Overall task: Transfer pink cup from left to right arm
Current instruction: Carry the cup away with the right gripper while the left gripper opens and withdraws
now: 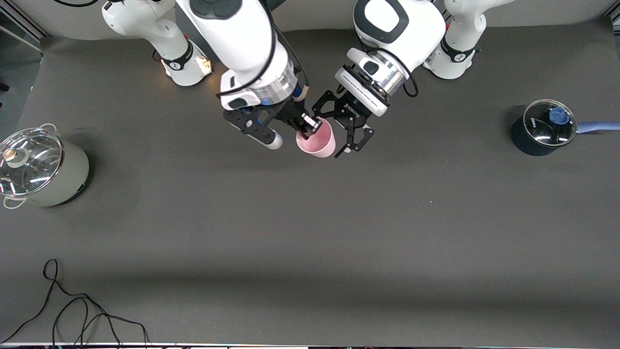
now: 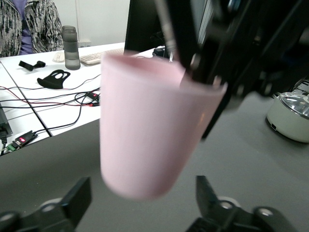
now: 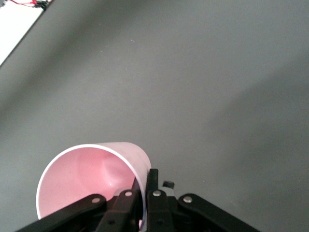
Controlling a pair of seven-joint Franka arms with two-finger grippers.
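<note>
The pink cup (image 1: 317,140) hangs tilted in the air over the table's middle, toward the arms' bases. My right gripper (image 1: 307,125) is shut on its rim, one finger inside and one outside, as the right wrist view shows (image 3: 145,186) with the cup (image 3: 87,183) open toward the camera. My left gripper (image 1: 337,132) is open beside the cup, its fingers spread wide and not touching it. In the left wrist view the cup (image 2: 154,125) fills the middle just ahead of my left gripper (image 2: 144,209).
A pale green pot with a glass lid (image 1: 43,167) stands at the right arm's end of the table and shows in the left wrist view (image 2: 289,116). A dark blue saucepan with a glass lid (image 1: 542,128) stands at the left arm's end. A black cable (image 1: 72,310) lies near the front edge.
</note>
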